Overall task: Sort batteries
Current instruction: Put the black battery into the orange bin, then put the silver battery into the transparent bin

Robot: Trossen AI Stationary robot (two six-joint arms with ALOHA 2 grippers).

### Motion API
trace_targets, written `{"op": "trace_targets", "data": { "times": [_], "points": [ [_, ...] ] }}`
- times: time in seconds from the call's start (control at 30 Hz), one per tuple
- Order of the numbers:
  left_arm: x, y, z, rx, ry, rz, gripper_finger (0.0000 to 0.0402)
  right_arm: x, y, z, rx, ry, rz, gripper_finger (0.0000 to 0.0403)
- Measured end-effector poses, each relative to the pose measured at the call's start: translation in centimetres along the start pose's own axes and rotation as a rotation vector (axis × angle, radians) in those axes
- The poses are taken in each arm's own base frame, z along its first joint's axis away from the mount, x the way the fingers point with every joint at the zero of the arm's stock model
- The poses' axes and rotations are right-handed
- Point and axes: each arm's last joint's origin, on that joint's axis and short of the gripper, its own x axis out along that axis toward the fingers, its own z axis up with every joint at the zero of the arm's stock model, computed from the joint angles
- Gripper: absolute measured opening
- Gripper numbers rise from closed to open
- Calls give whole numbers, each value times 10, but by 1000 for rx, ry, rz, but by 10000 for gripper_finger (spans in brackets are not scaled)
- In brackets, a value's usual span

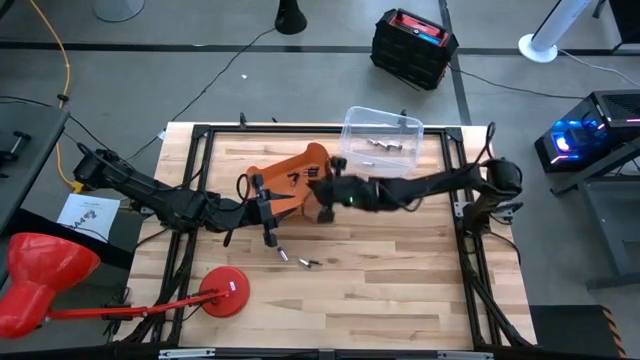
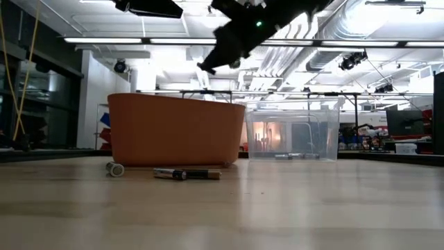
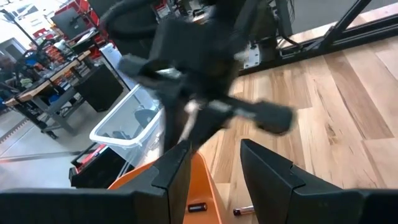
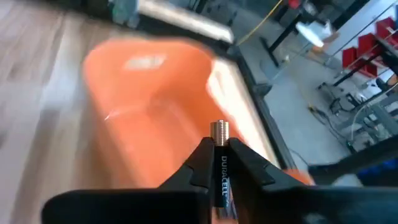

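Note:
My right gripper [image 4: 219, 149] is shut on a black battery [image 4: 219, 132] and hovers over the orange bin [image 4: 149, 118]. From overhead, the right gripper [image 1: 323, 203] is at the near right edge of the orange bin [image 1: 290, 172]. My left gripper [image 1: 271, 238] is open and empty, above the near left part of that bin. A few loose batteries [image 1: 305, 262] lie on the table near it; they also show as batteries [image 2: 187, 173] at table height. More batteries [image 1: 381, 143] lie in the clear bin [image 1: 382, 120]. My right gripper pinches the black battery between its two fingertips, on the body just below its metal end [image 4: 219, 129]. The battery lies along the fingers, and that end sticks out past the tips. It is lifted clear, above the orange bin's inside.
The clear bin [image 2: 295, 132] stands right of the orange bin [image 2: 173, 132], toward the table's far edge. A red lamp-like stand [image 1: 225, 295] sits at the near left. Black frame rails [image 1: 470, 250] run along the table's sides. Bare wood lies in the near middle.

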Motion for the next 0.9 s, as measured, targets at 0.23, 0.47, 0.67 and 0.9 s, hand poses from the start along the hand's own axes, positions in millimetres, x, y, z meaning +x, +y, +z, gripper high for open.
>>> {"op": "trace_targets", "data": {
  "times": [0.23, 0.47, 0.67, 0.9],
  "points": [
    [0, 0, -1, 6, 7, -2, 131, 30, -44, -20, 187, -14, 31, 99],
    [0, -1, -3, 2, 25, -29, 131, 26, -57, -22, 204, -5, 52, 163],
    [1, -21, -27, -26, 206, -421, 131, -20, -60, 1, 157, -30, 152, 167],
    [19, -48, -57, -108, 472, -698, 131, -74, -62, 20, 195, -59, 208, 167]
  ]
}}
